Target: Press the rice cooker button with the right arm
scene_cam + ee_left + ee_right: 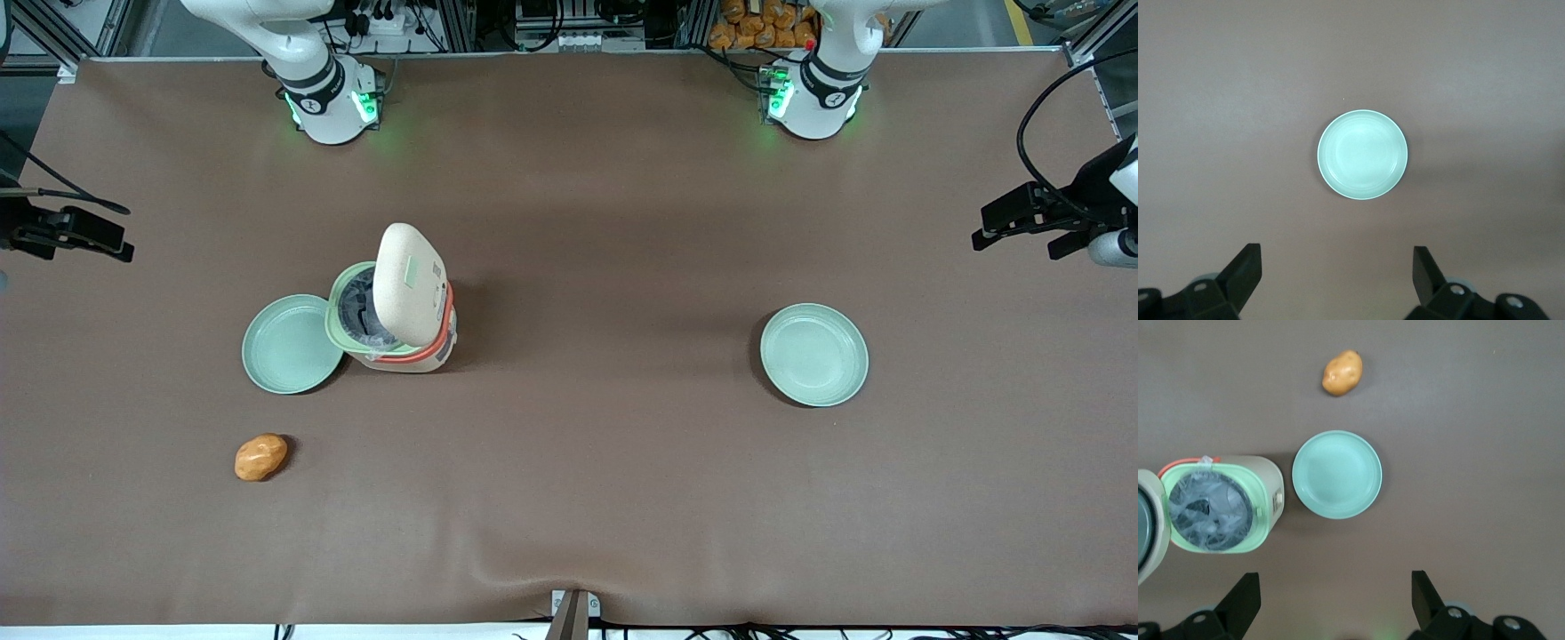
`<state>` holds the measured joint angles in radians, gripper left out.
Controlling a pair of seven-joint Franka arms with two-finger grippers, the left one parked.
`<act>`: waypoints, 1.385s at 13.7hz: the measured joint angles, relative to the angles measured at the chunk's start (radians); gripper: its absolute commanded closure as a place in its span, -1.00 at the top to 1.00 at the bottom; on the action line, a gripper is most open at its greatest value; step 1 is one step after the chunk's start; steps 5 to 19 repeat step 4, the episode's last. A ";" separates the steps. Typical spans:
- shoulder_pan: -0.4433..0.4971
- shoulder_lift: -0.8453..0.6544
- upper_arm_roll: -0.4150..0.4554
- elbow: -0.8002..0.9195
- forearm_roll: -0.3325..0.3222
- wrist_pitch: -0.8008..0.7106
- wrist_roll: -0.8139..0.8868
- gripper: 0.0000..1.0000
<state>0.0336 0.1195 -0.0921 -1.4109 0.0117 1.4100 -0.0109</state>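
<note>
Looking down from high up, your black two-finger claw [1335, 603] hangs well above the brown tabletop [622, 462] with its fingers [1245, 597] wide apart and nothing between them. Your white right arm [302, 62] is stretched out high over the table, with the cooker, a plate and the potato below.

Your target is the small cream-beige rice cooker with the orange-red band [400, 342]. It sits on the tabletop toward the working arm's end, touching or just beside a round pale green plate [292, 344]. Its speckled cream lid [409, 283] stands up open, so you can see the pale green rim and the dark pot inside [1210, 510]. A pale green patch on the lid [415, 270] looks like the button, but it is small and hard to be sure of.

A little orange-brown potato [260, 457] lies nearer to the front camera than that plate. A second pale green plate [813, 355] sits well apart, toward the parked arm's end.

With the lid up like this, I think the press is either done or not yet started; I cannot tell which. If you have not pressed, bring the claw down over the cooker, put its fingers together, and push the green patch softly with the tips. Go slowly, because the cooker looks light and could tip or slide into the plate.
</note>
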 measured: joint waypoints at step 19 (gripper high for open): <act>0.000 0.000 0.002 0.000 0.000 -0.031 0.000 1.00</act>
